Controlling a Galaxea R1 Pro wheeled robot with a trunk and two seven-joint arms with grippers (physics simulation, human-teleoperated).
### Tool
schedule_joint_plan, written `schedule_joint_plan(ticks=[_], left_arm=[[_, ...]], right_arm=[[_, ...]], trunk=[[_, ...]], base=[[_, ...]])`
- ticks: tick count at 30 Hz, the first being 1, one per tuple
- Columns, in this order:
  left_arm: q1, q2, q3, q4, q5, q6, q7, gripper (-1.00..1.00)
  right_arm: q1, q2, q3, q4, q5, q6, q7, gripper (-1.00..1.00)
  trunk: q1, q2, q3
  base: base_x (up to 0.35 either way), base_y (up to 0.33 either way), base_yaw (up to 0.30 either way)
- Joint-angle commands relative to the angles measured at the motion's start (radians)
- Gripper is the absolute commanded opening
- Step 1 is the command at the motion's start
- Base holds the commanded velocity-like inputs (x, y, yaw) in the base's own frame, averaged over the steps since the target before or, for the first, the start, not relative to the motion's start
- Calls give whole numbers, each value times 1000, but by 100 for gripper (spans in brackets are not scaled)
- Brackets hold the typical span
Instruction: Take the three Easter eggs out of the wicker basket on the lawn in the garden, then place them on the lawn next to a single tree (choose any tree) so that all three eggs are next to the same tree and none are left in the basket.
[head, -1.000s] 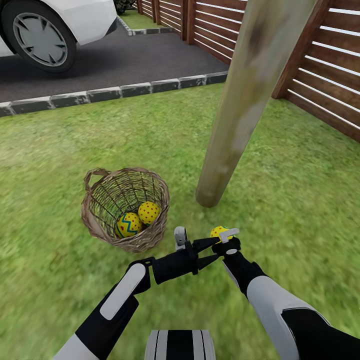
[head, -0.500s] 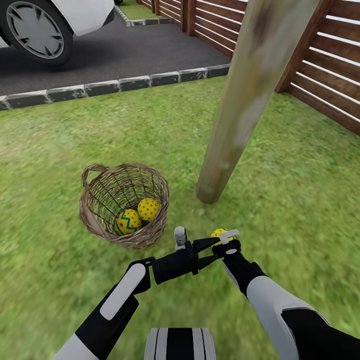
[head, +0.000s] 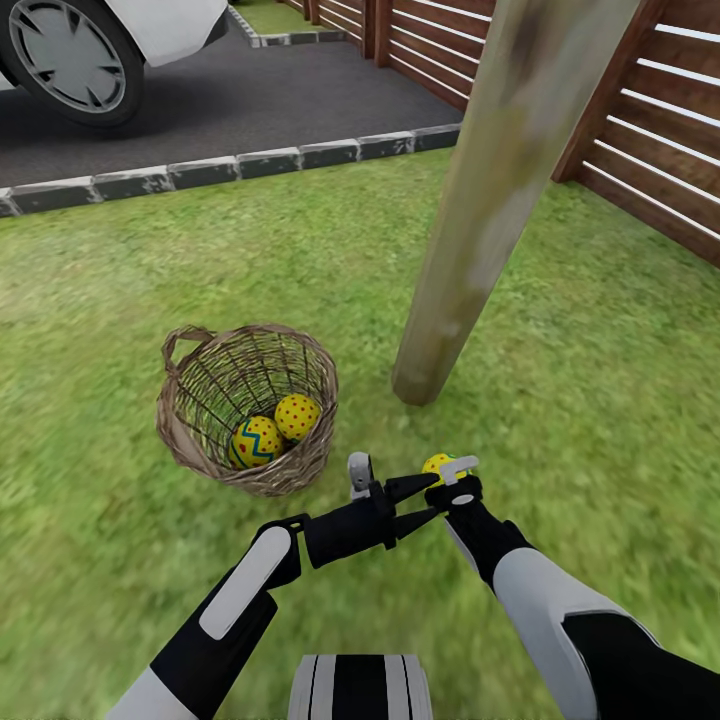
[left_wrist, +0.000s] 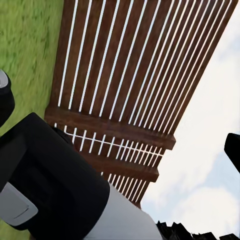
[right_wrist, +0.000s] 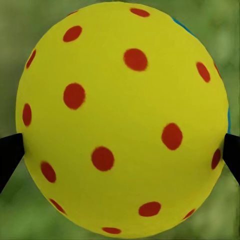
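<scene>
The wicker basket (head: 190, 415) stands on the lawn (head: 600, 400) left of the tree (head: 470, 240). Two Easter eggs lie inside it: a zigzag-striped one (head: 256, 442) and a red-dotted one (head: 298, 416). In front of the trunk's foot, my right gripper (head: 445, 470) is shut on the third egg (head: 436, 462). That yellow, red-dotted egg (right_wrist: 120, 115) looms large in the right wrist view, pinched between the black fingertips (right_wrist: 10, 155) of the gripper (right_wrist: 120, 155). Just left of the right wrist, my left gripper (head: 412, 504) points rightwards, its two black fingers spread and empty.
A brown slatted fence (head: 650, 150) runs close behind and to the right of the tree. A grey stone kerb (head: 200, 172) borders the dark driveway (head: 250, 100), where a white car's wheel (head: 65, 60) stands at the far left. Open grass surrounds the basket and trunk.
The whole picture has slid slightly upward, so the camera has moved. Both arms hold the same pose and the egg stays in the right gripper.
</scene>
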Motion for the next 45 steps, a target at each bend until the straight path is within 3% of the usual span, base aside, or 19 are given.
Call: schedule_joint_plan(ticks=[1, 4, 5, 15, 34, 37, 39, 42, 44, 45], left_arm=[[0, 0, 0, 1, 0, 3, -3, 100], [0, 0, 0, 1, 0, 3, -3, 100], [0, 0, 0, 1, 0, 3, -3, 100], [0, 0, 0, 1, 0, 3, -3, 100], [0, -2, -1, 3, 0, 4, -3, 100], [0, -2, -1, 5, 0, 5, -2, 100], [0, -2, -1, 11, 11, 4, -2, 100], [0, -2, -1, 12, 18, 4, -2, 100], [0, -2, -1, 10, 18, 4, -2, 100], [0, -2, -1, 10, 18, 4, -2, 100]], right_arm=[[-1, -1, 3, -1, 8, 8, -3, -100], [-1, -1, 3, 0, 8, 7, -3, -100], [-1, -1, 3, 0, 8, 7, -3, 100], [-1, -1, 2, 0, 8, 6, -3, 100], [0, 3, 2, -13, 9, 11, -2, 100], [0, 2, 2, -15, 9, 84, 0, 100], [0, -4, 2, -29, 9, 170, 79, 100], [0, -16, -1, -174, 8, 365, 325, 100], [4, -65, 0, -278, 8, 457, 519, 100], [7, -102, 1, -304, 8, 493, 633, 100]], trunk=[[0, 0, -1], [0, 0, -1], [0, 0, -1], [0, 0, -1], [-9, 4, 73], [-10, 5, 85], [-11, 5, 92], [-12, 6, 104], [-13, 7, 112], [-14, 7, 115]], base=[[0, 0, 0], [0, 0, 0], [0, 0, 0], [0, 0, 0], [0, 0, 0], [0, 0, 0], [0, 0, 0], [0, 0, 0], [0, 0, 0], [0, 0, 0]])
